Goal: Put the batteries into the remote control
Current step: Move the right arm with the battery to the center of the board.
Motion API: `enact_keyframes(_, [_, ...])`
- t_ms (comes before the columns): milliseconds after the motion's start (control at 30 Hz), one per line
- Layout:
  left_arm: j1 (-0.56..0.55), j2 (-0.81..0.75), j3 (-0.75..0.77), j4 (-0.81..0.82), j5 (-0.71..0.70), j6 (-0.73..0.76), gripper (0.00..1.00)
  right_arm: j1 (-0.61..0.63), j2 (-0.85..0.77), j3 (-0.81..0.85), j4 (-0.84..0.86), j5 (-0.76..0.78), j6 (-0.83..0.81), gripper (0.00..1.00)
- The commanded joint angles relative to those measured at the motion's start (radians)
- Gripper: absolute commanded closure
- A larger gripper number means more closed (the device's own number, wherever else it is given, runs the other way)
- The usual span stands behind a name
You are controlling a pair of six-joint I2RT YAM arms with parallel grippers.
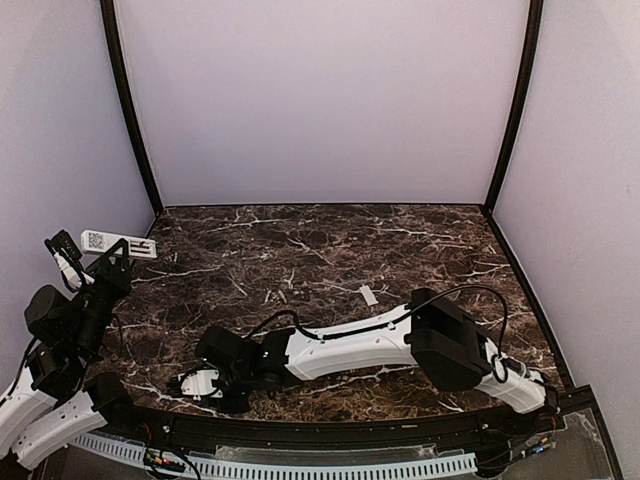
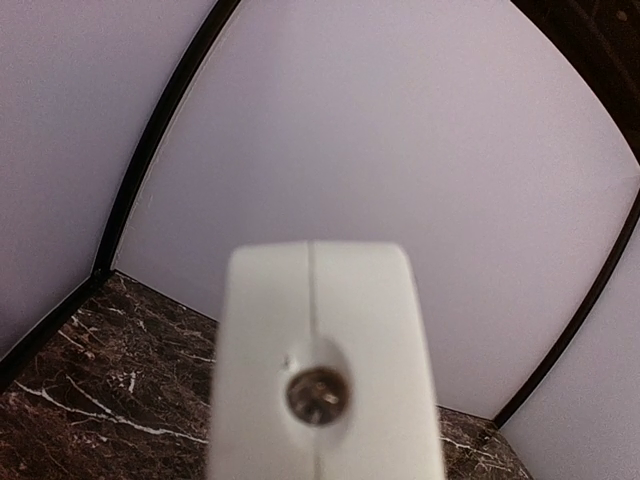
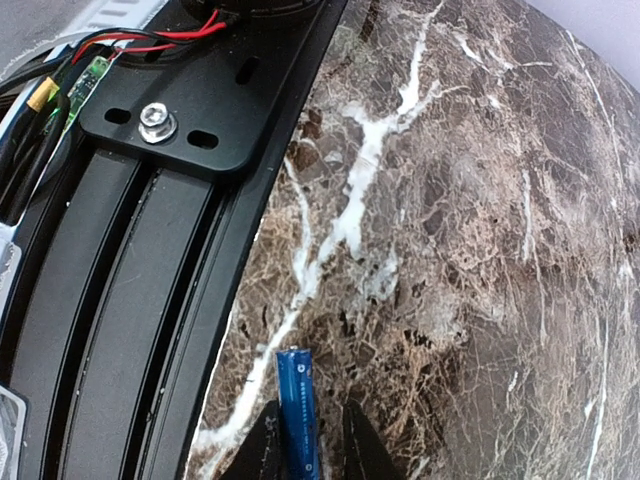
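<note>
The right gripper has its jaws slightly open around the blue battery, with a thin gap on one side. The frame cuts off its fingers. The battery lies on the marble table, beside the black rail. The right arm reaches low toward the left. The raised left gripper clamps the remote control, which looks blurred in the wrist view.

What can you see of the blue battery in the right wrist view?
The blue battery is a slim cylinder in a glossy blue wrap, with print too small to read. It points away from the camera, between the dark fingers of the right gripper, with a narrow gap on one side. Its far end pokes past the fingertips over the brown marble table, close to the black rail. Whether it rests on the marble is unclear.
</note>
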Motion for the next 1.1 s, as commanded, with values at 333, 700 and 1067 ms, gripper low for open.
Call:
enact_keyframes(333, [0.005,-0.003,-0.003,-0.011,-0.009,0.02,1.0,-0.056,0.187,0.274,-0.511,-0.059,-0.025,0.84])
enact_keyframes(700, [0.006,0.002,-0.005,-0.008,-0.015,0.035,1.0,-0.055,0.287,0.456,-0.556,-0.136,-0.008,0.77])
enact_keyframes(1067, [0.005,0.006,-0.003,-0.006,-0.017,0.046,1.0,-0.055,0.336,0.513,-0.623,-0.098,0.0,1.0])
